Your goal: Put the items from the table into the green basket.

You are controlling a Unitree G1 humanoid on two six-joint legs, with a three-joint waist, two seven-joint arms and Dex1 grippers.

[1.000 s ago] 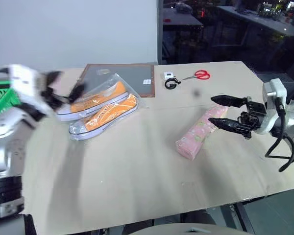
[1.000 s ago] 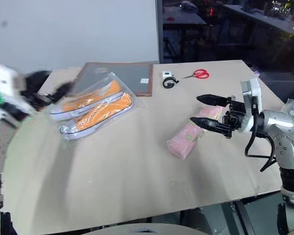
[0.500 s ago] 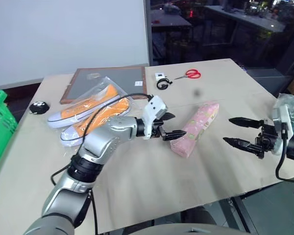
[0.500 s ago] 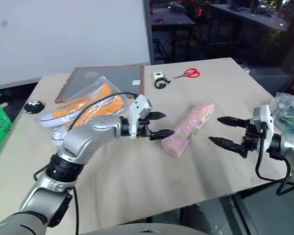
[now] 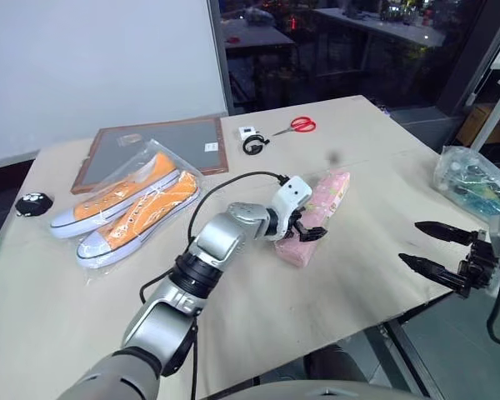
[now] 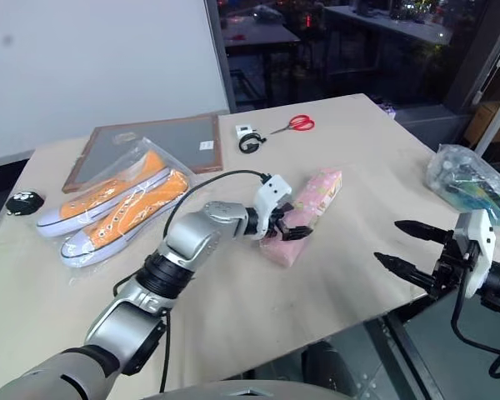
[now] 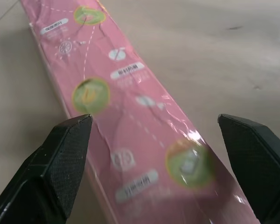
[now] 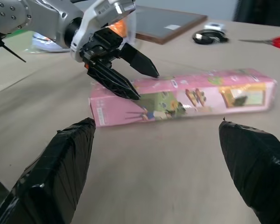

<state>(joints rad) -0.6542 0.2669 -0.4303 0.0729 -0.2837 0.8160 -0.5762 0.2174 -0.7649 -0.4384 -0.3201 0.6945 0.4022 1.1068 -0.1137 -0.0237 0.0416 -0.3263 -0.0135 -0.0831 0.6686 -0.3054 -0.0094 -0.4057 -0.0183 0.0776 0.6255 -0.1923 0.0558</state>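
Long pink patterned soft pack (image 5: pixel 317 215): lies flat mid-way across the pale beige wooden tabletop (image 5: pixel 258 308), not yet lifted; basketing judged outstanding. Left end effector (image 5: pixel 309 227): black fingers spread wide, straddling the pack's near end, not clamped; contact uncertain. Right end effector (image 5: pixel 431 247): spread open, empty, at the tabletop's right edge, well apart.

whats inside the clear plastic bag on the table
A pair of orange canvas sneakers with white soles lies side by side inside the clear plastic bag. Whatever lies beneath them is covered.
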